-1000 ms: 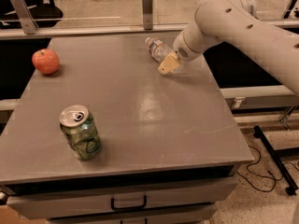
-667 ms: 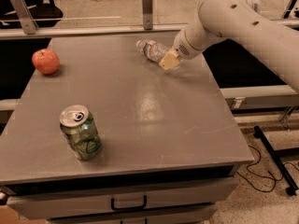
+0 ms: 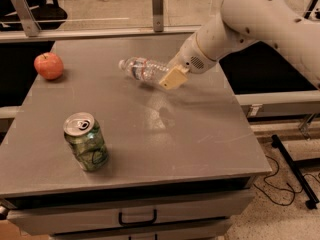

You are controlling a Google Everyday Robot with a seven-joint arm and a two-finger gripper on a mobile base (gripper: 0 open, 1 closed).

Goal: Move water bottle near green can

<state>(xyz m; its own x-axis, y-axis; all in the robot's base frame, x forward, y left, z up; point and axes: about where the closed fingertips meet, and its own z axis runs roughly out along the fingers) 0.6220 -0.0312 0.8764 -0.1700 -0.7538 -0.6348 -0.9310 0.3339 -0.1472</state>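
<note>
The clear water bottle [image 3: 141,69] is held lying sideways just above the grey table [image 3: 190,134], its cap end pointing left. My gripper [image 3: 171,76] is shut on the bottle's right end, with a tan finger [image 3: 173,78] in front. The green can [image 3: 86,142] stands upright near the table's front left, well away from the bottle.
A red apple [image 3: 48,66] sits at the table's far left. Metal posts [image 3: 157,8] and a rail run along the back edge. A drawer with a handle [image 3: 136,219] is below the front edge. Cables lie on the floor at right.
My gripper has carried the water bottle leftward and toward the table's front, closer to the can. The can and apple have not moved.
</note>
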